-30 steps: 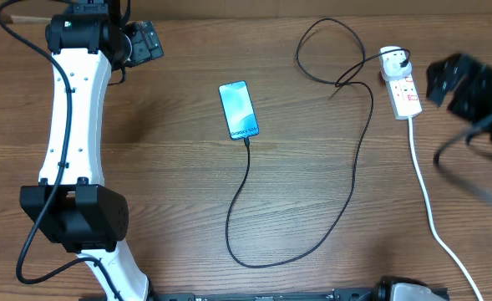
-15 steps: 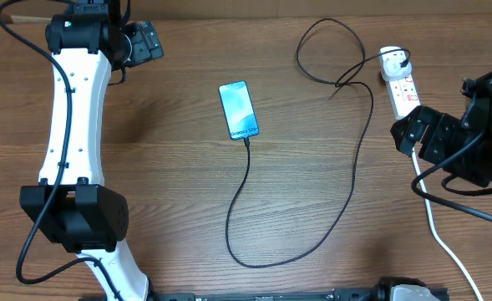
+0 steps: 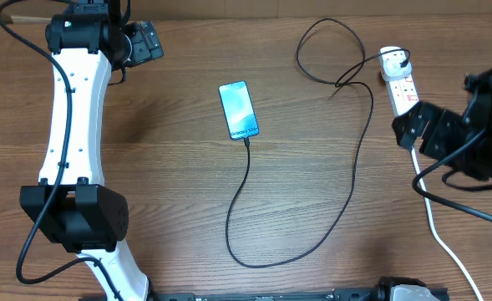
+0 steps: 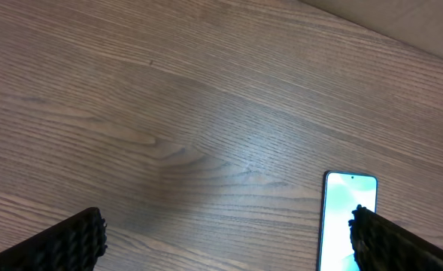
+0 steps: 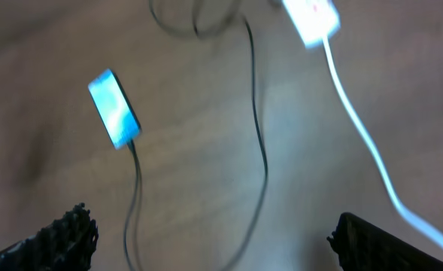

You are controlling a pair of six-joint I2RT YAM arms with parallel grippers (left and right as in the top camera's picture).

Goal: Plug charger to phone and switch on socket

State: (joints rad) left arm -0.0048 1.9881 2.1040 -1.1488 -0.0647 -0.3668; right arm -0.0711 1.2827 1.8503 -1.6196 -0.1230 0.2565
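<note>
Since a sec ago the right arm has swung in from the table's 3 o'clock edge. It was a blur out there; now the right gripper [image 5: 219, 235] hangs just at the 6 o'clock end of the socket [image 3: 403, 90], barely shifted over the last half sec. Nothing else has moved. Its jaws are wide w/ nothing btwn them, and the wrist view looks down on socket, cable and phone, all blurred. The left gripper [image 4: 230, 242] is parked at approx 11 o'clock, jaws also wide and empty, prob. kept back so it's out of the way. The phone [image 3: 239, 109] lies flat near centre, a bit toward 12, screen lit. The charger [image 3: 356, 159] meets the phone's 6 o'clock short edge and looks plugged in, tho full seating can't be confirmed from above. It loops toward 6, then runs up to 1 o'clock, where its white plug [image 3: 392, 60] sits in the socket's 12 o'clock end. The thick white cord [image 3: 430, 213] trails off to 5 o'clock. So the plugging part looks done and the switch is likely what's left, which would explain the right arm closing on the strip. Which red mark is the switch can't be told.
</note>
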